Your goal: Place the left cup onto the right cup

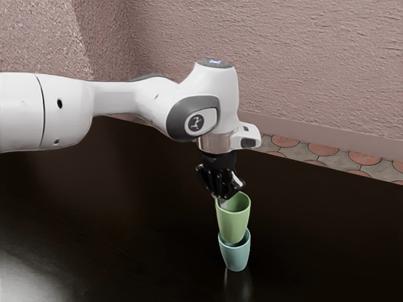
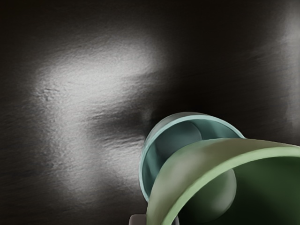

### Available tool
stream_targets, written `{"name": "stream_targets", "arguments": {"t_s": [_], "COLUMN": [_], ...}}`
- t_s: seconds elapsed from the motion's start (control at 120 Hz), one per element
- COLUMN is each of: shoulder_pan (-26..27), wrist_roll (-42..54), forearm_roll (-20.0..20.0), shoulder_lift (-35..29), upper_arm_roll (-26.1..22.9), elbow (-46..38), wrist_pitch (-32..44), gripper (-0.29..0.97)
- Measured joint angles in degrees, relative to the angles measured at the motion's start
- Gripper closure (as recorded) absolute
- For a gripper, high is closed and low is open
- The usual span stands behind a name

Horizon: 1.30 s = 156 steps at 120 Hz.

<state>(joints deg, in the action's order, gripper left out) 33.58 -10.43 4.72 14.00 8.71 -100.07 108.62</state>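
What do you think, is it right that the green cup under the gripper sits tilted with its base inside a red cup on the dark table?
Not quite: the lower cup is teal, not red. The exterior view shows the green cup under the gripper, tilted, with its base inside the teal cup on the dark table.

The exterior camera stood beside the arm [image 1: 94, 107] at middling range, looking slightly down across the dark table [image 1: 94, 239] toward the wall [image 1: 302, 56]. The wrist camera looked down from close above; both views shared the green cup [image 1: 234, 220] and teal cup [image 1: 237, 258].
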Motion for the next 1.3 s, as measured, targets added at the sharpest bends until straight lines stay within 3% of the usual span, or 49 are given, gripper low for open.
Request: {"name": "stream_targets", "arguments": {"t_s": [1.3], "shoulder_pan": [-0.17], "wrist_roll": [-0.49], "forearm_roll": [-0.06], "shoulder_lift": [2.57], "upper_arm_roll": [-0.01], "elbow": [-0.14], "wrist_pitch": [2.75], "gripper": [0.79]}}
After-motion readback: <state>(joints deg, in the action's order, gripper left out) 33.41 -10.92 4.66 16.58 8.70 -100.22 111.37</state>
